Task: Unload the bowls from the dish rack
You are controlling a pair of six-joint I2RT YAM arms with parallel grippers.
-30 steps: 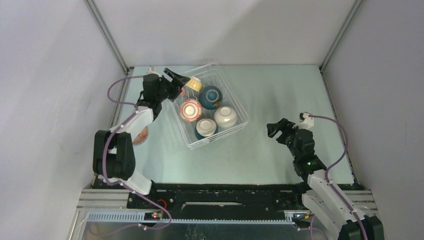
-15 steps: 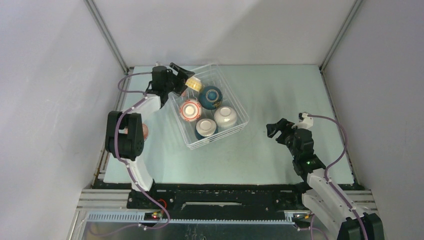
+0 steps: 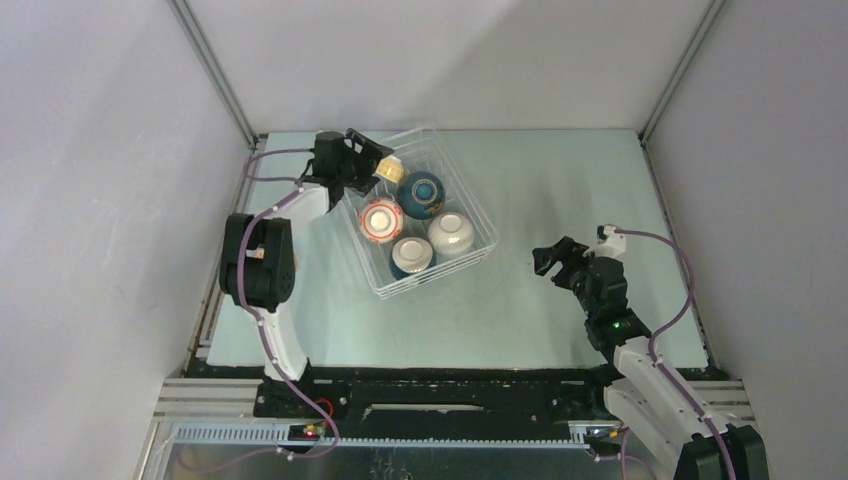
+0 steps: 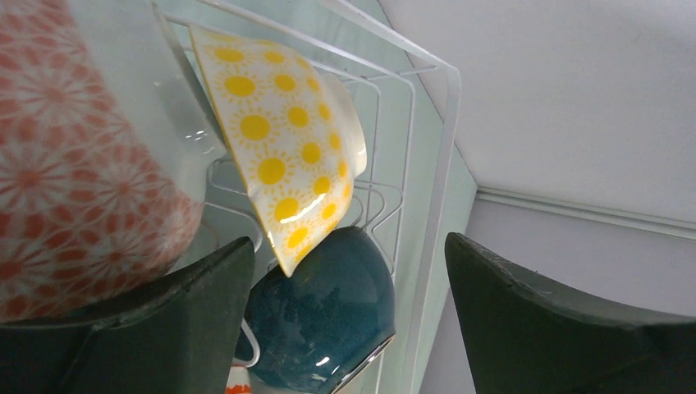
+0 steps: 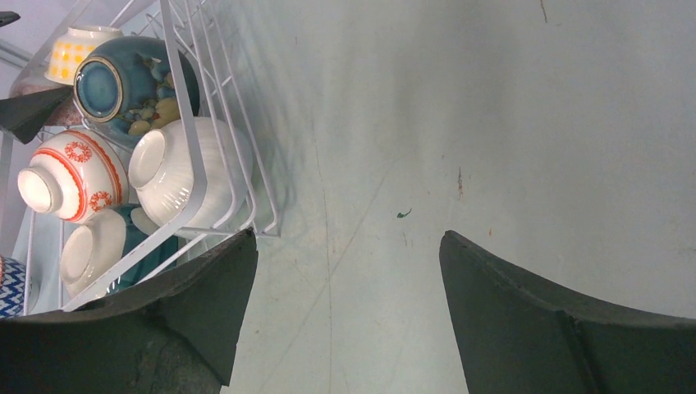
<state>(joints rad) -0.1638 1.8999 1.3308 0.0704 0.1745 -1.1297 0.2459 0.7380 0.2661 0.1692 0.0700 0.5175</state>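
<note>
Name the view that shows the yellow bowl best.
Left wrist: the yellow bowl is close up, pattern sharp. Top external shows it tiny by the left gripper; right wrist, only a distant corner glimpse.

"How many bowls do you make it?"

"Five plain from above: yellow bowl (image 3: pixel 390 169), dark teal bowl (image 3: pixel 422 194), red-ringed bowl (image 3: pixel 381 220), plain white bowl (image 3: pixel 452 232), teal-sided bowl (image 3: pixel 411 256). A sixth, the red-patterned bowl (image 4: pixel 66 164), shows only close up. A sliver of blue zigzag bowl (image 5: pixel 6 287) makes seven."

"Racks?"

"One dish rack (image 3: pixel 438 270), one bench (image 3: pixel 560 180)."

"Claws?"

"Two: left claw (image 4: pixel 349 246), right claw (image 5: pixel 345 238)."
</note>
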